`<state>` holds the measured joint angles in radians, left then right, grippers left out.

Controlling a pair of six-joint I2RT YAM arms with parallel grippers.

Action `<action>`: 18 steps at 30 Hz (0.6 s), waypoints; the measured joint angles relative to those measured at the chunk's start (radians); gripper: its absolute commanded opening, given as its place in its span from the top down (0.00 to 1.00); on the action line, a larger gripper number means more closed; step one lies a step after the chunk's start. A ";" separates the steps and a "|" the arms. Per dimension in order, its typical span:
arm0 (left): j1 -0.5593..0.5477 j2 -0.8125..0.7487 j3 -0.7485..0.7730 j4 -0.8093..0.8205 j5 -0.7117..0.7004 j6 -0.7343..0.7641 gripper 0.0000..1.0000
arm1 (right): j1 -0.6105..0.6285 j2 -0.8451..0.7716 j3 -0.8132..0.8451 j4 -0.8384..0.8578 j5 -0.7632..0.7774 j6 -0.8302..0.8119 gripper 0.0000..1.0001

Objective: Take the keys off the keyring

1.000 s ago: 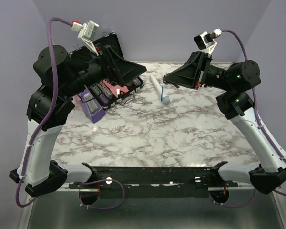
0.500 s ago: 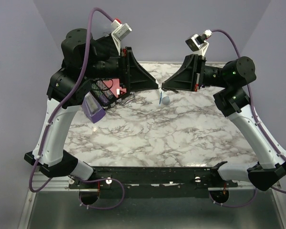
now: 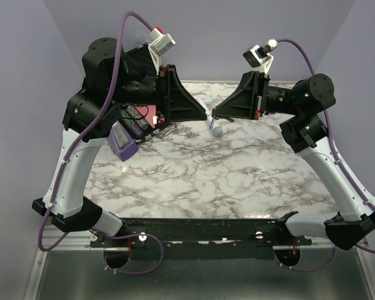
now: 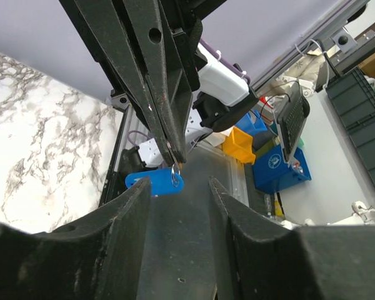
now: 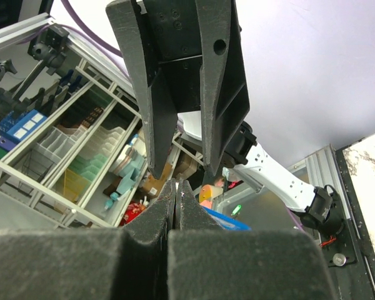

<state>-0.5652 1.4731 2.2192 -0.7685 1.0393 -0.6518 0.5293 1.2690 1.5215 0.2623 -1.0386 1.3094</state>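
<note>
The keyring (image 4: 151, 184), a small blue piece, hangs from the tips of the right jaws, which are pinched tight on its fine metal loop (image 4: 175, 175), in the air above the table (image 3: 237, 181). My left jaws stand partly apart on either side of it, gripping nothing. I judge it light, stiff and slippery, apt to swing or twist. The flat blue body looks the surest hold, the wire loop the least. The left wrist view shows all this plainly. The right wrist view hides it behind its own closed tips, and the top view shows merely a sliver of blue where the two arms meet tip to tip. I cannot make out the keys for certain.
</note>
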 measured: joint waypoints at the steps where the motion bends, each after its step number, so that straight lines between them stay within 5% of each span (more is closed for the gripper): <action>1: -0.002 0.000 -0.001 0.000 0.000 0.001 0.53 | 0.000 0.000 0.000 0.000 0.000 0.000 0.99; 14: -0.024 0.025 0.015 -0.027 -0.002 0.014 0.67 | 0.000 0.003 0.015 -0.014 0.001 -0.002 0.99; 18: -0.031 0.037 0.019 -0.035 -0.003 0.018 0.78 | 0.000 0.010 0.020 -0.019 0.001 -0.002 0.99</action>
<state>-0.5961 1.5105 2.2383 -0.8036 1.0367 -0.6334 0.5293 1.2789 1.5414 0.2432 -1.0374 1.3075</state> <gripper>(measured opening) 0.314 0.012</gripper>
